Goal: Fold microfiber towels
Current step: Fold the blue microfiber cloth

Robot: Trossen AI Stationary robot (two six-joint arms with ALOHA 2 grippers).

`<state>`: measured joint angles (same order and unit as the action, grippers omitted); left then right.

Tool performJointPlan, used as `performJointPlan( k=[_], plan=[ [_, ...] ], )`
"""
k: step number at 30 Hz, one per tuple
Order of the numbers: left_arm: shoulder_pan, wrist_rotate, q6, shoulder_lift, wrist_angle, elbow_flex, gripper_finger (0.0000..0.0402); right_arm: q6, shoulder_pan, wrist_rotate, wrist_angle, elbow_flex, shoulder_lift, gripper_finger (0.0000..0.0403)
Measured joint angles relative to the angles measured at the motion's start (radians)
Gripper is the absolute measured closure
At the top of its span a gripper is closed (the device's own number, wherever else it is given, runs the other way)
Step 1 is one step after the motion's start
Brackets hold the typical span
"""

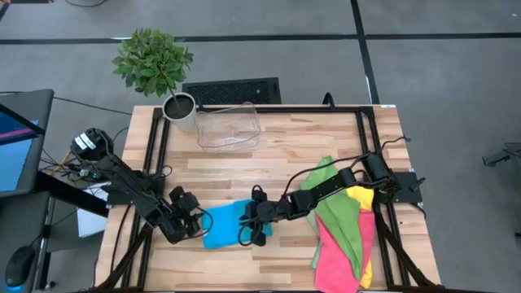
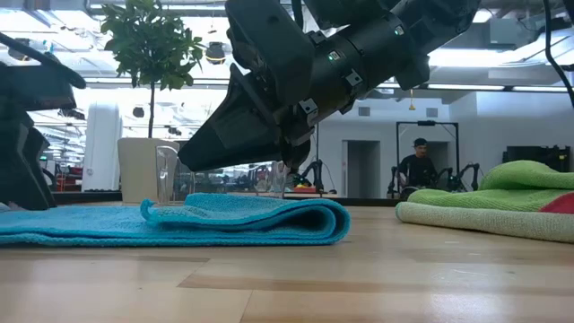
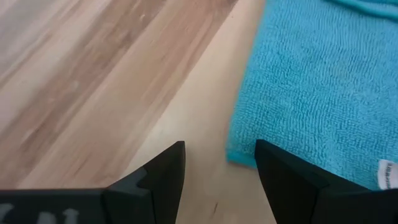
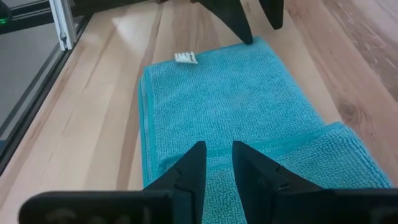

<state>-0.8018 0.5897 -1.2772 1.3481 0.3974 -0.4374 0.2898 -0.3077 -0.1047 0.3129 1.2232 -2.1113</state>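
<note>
A blue microfiber towel lies on the table near the front, its right part folded over onto itself; a small white tag sits at its left end. My left gripper is open at the towel's left edge, and a corner of the towel lies between its fingers. My right gripper hovers a little above the folded part, fingers a narrow gap apart and holding nothing. A pile of green, pink and yellow towels lies at the right.
A clear plastic bin and a potted plant stand at the table's far side. The towel pile reaches toward the front edge. A person sits far back in the room. Bare wood lies between the bin and the blue towel.
</note>
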Motion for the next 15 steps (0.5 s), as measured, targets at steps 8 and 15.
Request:
performJointPlan(
  k=[8, 15],
  plan=[
    [0.045, -0.026, 0.087, 0.07, -0.083, -0.006, 0.0248, 0.013, 0.0, 0.001, -0.023, 0.0, 0.0, 0.03],
    [0.048, -0.055, 0.101, 0.035, -0.044, -0.053, 0.0387, 0.033, -0.006, 0.001, -0.081, 0.001, 0.025, 0.0301]
  ],
)
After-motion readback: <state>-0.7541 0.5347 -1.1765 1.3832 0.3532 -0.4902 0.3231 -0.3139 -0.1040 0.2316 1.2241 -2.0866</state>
